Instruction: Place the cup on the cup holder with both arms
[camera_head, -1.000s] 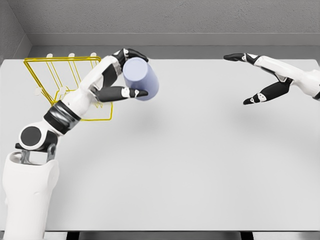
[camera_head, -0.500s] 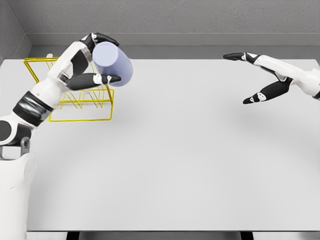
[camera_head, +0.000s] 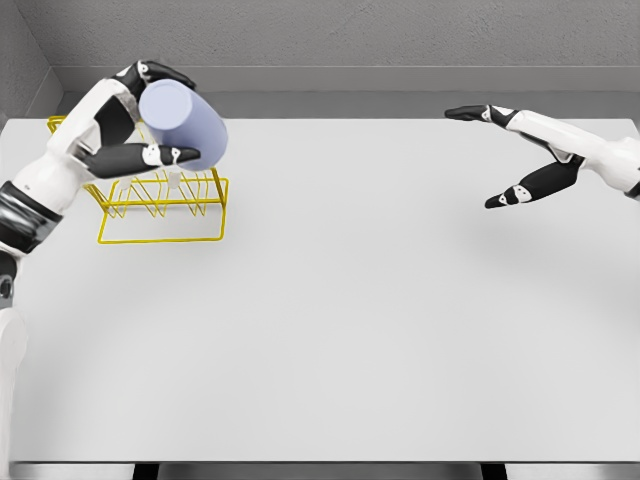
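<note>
A pale lavender cup (camera_head: 185, 123) is tilted in the air above the yellow wire cup holder (camera_head: 160, 210), which stands at the table's far left. My left hand (camera_head: 150, 115) is shut on the cup, with the thumb below it and the fingers over its top. The hand and cup hide part of the rack's prongs. My right hand (camera_head: 490, 158) hovers far off at the upper right, fingers spread and holding nothing.
The white table (camera_head: 350, 300) fills the view, with a grey wall behind its far edge and its front edge at the bottom.
My left arm has carried the cup up and to the left, from right of the rack to above it. The right arm has stayed still.
</note>
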